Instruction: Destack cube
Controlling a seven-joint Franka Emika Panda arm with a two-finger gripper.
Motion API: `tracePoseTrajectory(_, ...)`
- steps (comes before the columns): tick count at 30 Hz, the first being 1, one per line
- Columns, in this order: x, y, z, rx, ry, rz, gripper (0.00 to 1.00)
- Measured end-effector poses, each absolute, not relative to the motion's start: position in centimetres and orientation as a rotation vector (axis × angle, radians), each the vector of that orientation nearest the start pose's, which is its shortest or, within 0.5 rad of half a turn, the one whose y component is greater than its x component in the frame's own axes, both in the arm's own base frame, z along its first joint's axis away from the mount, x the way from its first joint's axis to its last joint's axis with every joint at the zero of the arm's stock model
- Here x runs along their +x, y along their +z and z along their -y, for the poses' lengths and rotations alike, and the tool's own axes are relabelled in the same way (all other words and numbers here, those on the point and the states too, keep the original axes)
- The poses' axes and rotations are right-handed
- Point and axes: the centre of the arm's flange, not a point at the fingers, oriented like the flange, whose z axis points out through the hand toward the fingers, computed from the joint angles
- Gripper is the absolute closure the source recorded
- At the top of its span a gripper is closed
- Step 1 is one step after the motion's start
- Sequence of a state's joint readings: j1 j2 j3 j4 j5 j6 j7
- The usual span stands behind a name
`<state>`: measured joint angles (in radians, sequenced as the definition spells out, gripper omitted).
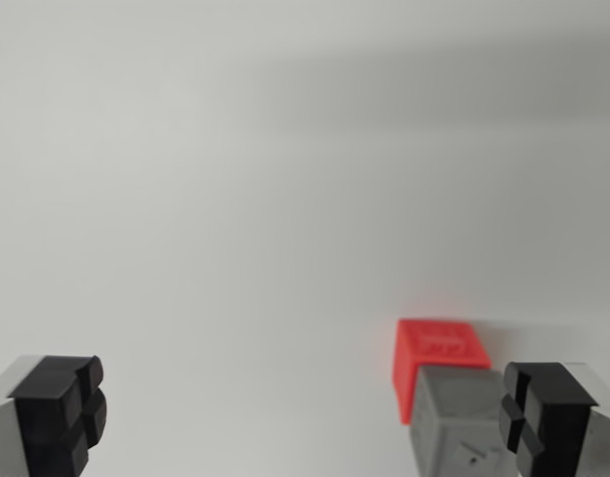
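Grey and red are the only colours on the pale tabletop (285, 179): a grey cube (454, 422) in front, a red cube (439, 348) touching it from behind. In this low, blurred wrist view I cannot tell for certain whether the grey one sits on the red one or merely leans against its near face; the red top shows above and beyond it, so the pair looks offset rather than squarely stacked.

The gripper (300, 417) stands wide, its black fingers (62, 412) far apart with nothing between them. The cubes are not centred in that gap. They lie hard over at the wrist view's right, the grey cube just beside the inner face of the right-hand finger, perhaps touching it, while the left-hand finger is well apart from both.

So the coming move, as I judge it, turns on a sideways shift toward the wrist view's right, until the grey cube sits midway between the pads. Neither cube has a long axis to align with.

The red top bears raised marks, too blurred to read. No edge or corner of the tabletop shows.
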<state>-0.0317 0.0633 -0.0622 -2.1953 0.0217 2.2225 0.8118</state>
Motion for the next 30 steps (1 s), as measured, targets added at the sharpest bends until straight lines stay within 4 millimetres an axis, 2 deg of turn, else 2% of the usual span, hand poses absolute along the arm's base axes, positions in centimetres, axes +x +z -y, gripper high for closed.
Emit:
tracePoseTrajectory(15, 49.5, 32.8, 6.7, -2.811, 0.048, -1.402, 0.00)
tracePoseTrajectory(30, 44.8, 29.7, 9.0, -2.805, 0.033, -1.414, 0.00)
